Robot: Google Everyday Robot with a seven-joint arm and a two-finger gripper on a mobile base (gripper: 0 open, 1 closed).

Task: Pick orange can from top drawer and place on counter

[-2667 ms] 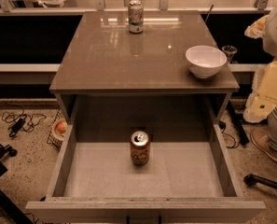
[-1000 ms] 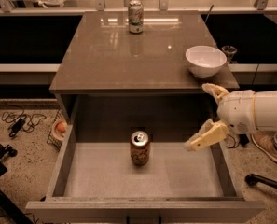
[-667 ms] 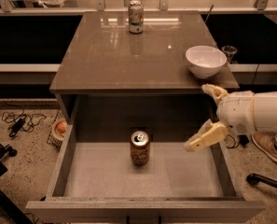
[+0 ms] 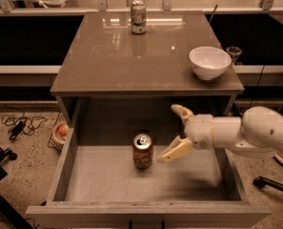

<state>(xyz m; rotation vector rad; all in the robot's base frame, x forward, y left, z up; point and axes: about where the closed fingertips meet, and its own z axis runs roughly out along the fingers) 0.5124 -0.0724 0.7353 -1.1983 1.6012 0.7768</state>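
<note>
I'm seeing the shallow top drawer (image 4: 65,171) pulled open, its plain floor carrying the cylindrical orange can (image 4: 143,151) upright at centre. Just right of it my gripper (image 4: 176,132) is hovering, smooth cream fingers spread wide, grasping nothing.

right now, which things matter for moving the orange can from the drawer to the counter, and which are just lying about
For the job:
drawer, pulled open
orange can, standing in it
counter
end effector, open, just right of the can

Lying about:
white bowl and white-and-green can, both on the counter
cables at far left
</note>
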